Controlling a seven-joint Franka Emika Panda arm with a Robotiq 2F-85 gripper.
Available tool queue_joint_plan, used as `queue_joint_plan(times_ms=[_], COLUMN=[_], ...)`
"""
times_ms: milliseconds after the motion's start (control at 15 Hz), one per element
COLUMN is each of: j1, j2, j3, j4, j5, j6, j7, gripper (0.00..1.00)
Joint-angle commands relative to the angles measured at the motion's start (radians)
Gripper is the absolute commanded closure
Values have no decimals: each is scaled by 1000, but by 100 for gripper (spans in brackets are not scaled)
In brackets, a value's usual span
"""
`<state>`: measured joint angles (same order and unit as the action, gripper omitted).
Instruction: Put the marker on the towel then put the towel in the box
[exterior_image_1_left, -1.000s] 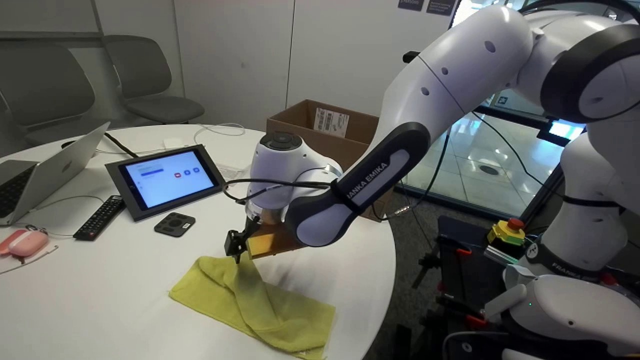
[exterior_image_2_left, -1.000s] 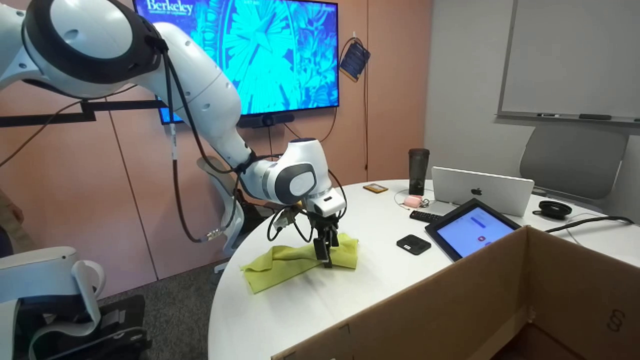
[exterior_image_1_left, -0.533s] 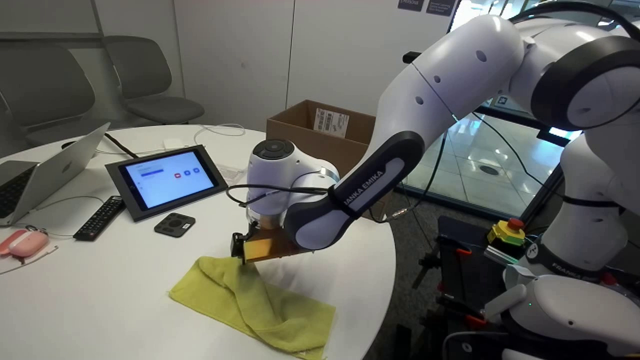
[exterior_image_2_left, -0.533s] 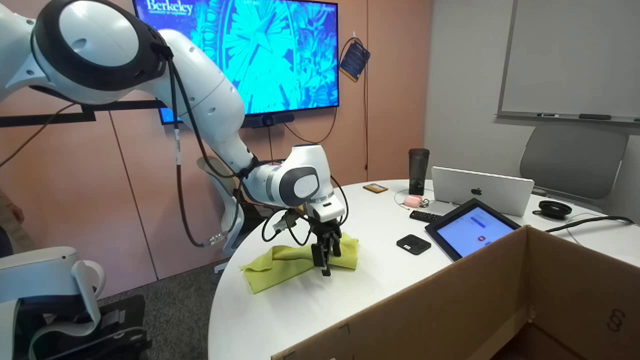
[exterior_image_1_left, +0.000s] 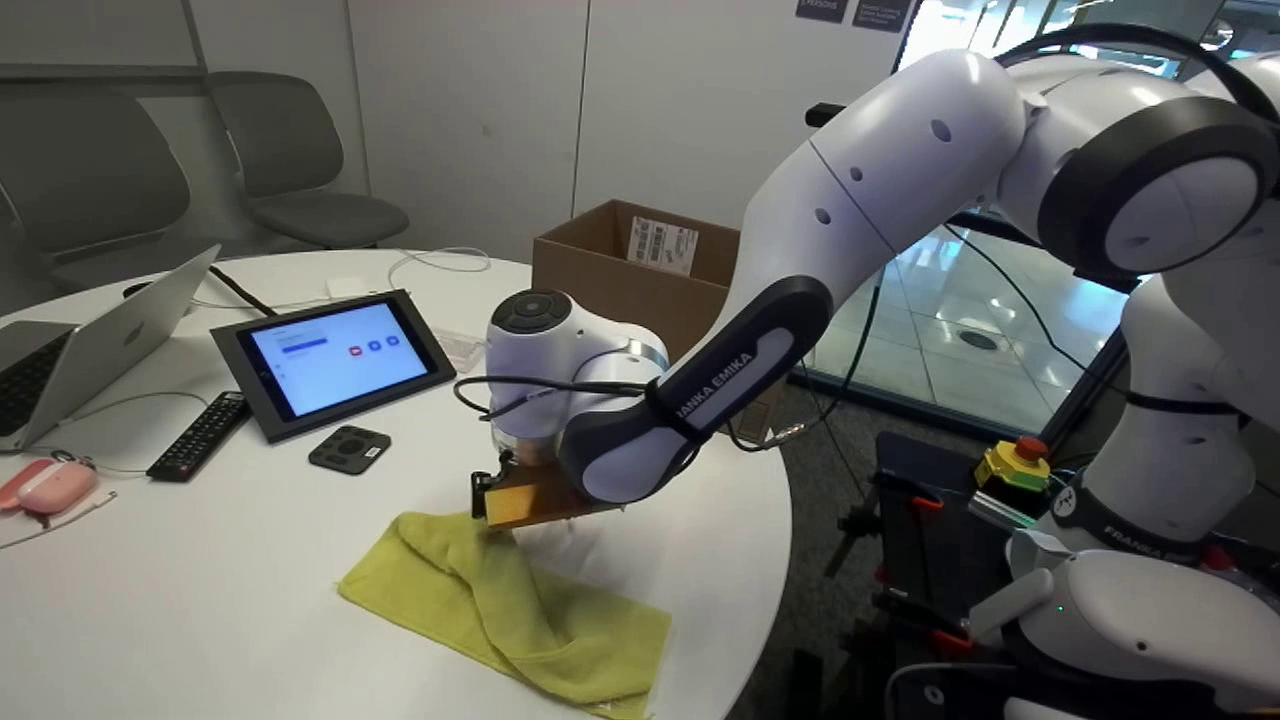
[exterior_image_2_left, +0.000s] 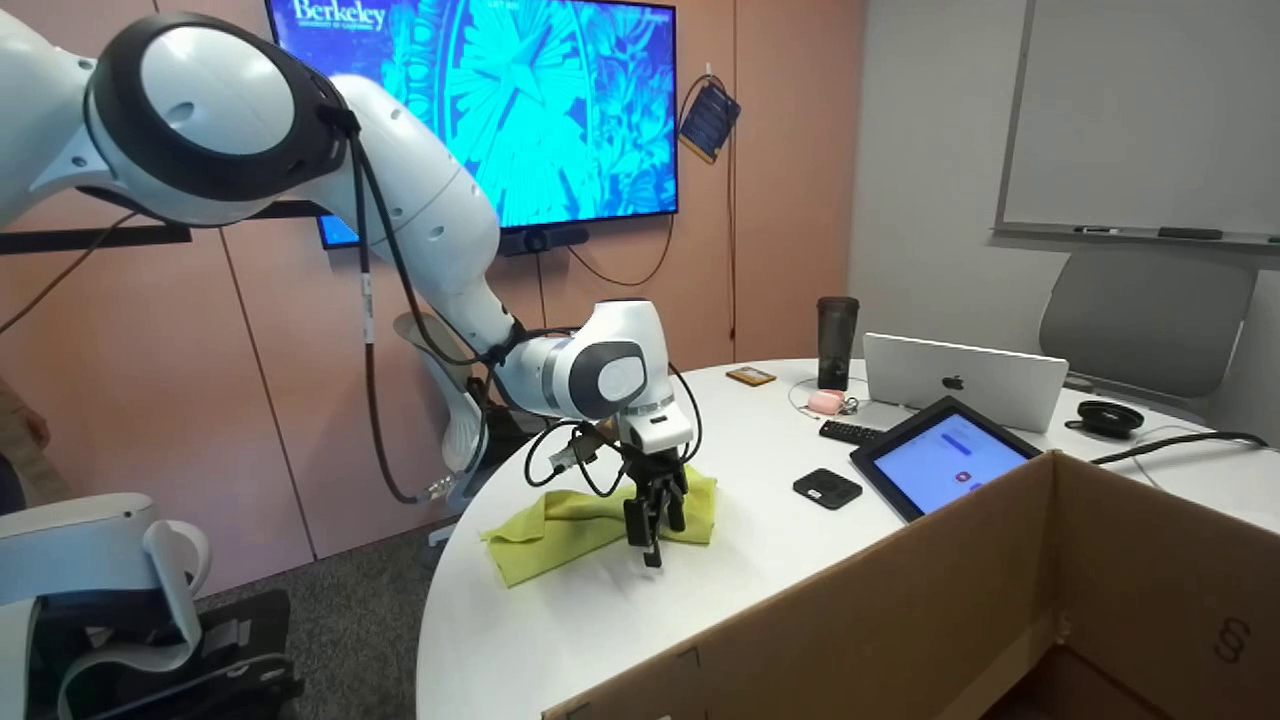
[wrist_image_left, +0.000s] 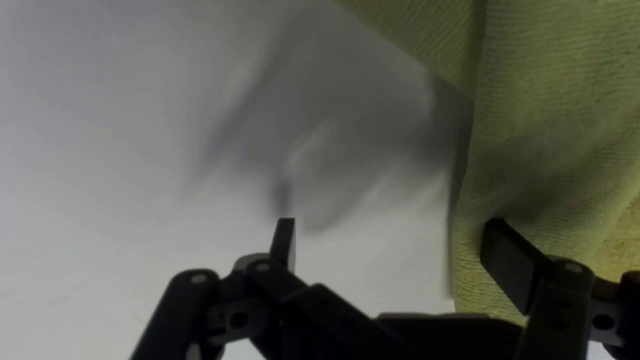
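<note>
Wrist view dim, blurred shadows on round white tabletop (wrist_image_left: 125, 200); in an exterior view, glare on pale tiled floor (exterior_image_1_left: 920, 305) past its right edge.

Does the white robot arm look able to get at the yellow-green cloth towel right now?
Probably yes: the wrist view shows its black two-finger gripper open, one finger over the towel, the other over the white table, with nothing visible blocking the towel's edge.
</note>
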<state>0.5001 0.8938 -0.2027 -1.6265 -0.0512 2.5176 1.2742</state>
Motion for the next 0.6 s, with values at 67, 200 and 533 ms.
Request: queue_joint_plan(times_ms=[67,200,533], j1=[-16,-17,-25], j2=[22,20,20], j3=[15,19,31], j4=[60,64,71], j5=[-43,-48,-48], j6=[-45,-47,-34], j7=[32,31,23], gripper=[39,55,95])
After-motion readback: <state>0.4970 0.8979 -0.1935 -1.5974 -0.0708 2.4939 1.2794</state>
